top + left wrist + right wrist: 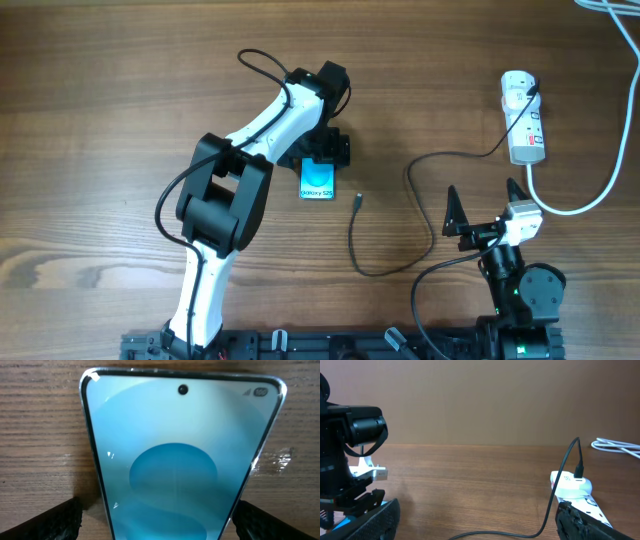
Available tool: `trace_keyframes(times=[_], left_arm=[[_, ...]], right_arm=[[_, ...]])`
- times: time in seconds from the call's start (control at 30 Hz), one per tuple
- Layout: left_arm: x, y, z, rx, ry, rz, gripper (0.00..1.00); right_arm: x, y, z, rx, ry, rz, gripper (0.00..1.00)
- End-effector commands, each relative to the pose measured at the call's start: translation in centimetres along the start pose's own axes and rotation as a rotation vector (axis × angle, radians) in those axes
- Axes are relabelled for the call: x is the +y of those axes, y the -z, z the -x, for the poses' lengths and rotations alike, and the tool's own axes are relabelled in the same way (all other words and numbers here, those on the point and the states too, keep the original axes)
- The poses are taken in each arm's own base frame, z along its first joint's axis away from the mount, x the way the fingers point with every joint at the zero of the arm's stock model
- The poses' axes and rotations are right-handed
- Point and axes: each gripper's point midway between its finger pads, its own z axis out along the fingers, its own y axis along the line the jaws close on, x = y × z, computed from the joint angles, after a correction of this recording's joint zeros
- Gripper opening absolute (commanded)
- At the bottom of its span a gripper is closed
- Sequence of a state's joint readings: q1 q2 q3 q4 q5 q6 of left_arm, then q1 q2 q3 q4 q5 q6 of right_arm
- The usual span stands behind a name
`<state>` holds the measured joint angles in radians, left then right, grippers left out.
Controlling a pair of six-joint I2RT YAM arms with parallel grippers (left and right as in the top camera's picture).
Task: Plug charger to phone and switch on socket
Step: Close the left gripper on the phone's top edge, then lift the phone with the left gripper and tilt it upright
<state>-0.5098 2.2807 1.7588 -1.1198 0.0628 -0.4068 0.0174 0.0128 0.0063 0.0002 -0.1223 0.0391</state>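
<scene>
Table (pixel 100 80): phone (pixel 180 460) between left pincer (pixel 165 524) fingers

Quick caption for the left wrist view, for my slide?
Open left end effector straddles the lit phone on the wooden table.

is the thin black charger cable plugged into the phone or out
Out: the thin black charger cable ends in a connector tip lying on the wooden table, apart from the cyan-screened phone.

The phone (pixel 317 180), its cyan screen lit, lies flat on the wooden table (pixel 100 100). The charger (pixel 351 240), a thin black cable, loops across the wood. Its connector tip (pixel 358 199) lies loose near the phone, not touching it. Its black plug (pixel 533 93) sits in the white socket (pixel 524 118) at far right.
</scene>
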Motion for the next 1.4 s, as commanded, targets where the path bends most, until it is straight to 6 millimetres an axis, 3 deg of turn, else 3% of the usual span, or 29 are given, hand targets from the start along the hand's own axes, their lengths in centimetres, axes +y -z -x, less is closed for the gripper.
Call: trace_keyframes(times=[0.0, 0.23, 0.47, 0.7, 1.03, 1.2, 1.37], left_arm=[[0.0, -1.4, -0.1, 0.013, 0.002, 0.012, 1.00], [-0.4, -1.6, 0.1, 0.002, 0.014, -0.007, 1.00], [-0.8, -1.9, 0.0, 0.011, 0.011, -0.022, 0.91], [-1.6, -4.1, -1.3, 0.058, -0.020, 0.007, 0.81], [-1.5, -4.1, -1.2, 0.060, -0.016, 0.008, 0.69], [-0.4, -2.3, -0.8, 0.080, 0.018, 0.012, 0.66], [-0.9, 1.5, -0.7, 0.134, 0.068, -0.106, 0.66]], right_arm=[[-0.2, 0.0, 0.3, -0.013, 0.012, -0.011, 1.00], [-0.2, 0.0, 0.3, -0.012, 0.012, -0.012, 1.00], [-0.2, 0.0, 0.3, -0.012, 0.012, -0.011, 1.00], [-0.2, 0.0, 0.3, -0.013, 0.012, -0.011, 1.00], [-0.2, 0.0, 0.3, -0.013, 0.013, -0.011, 1.00], [-0.2, 0.0, 0.3, -0.013, 0.012, -0.011, 1.00], [-0.2, 0.0, 0.3, -0.013, 0.012, -0.011, 1.00]])
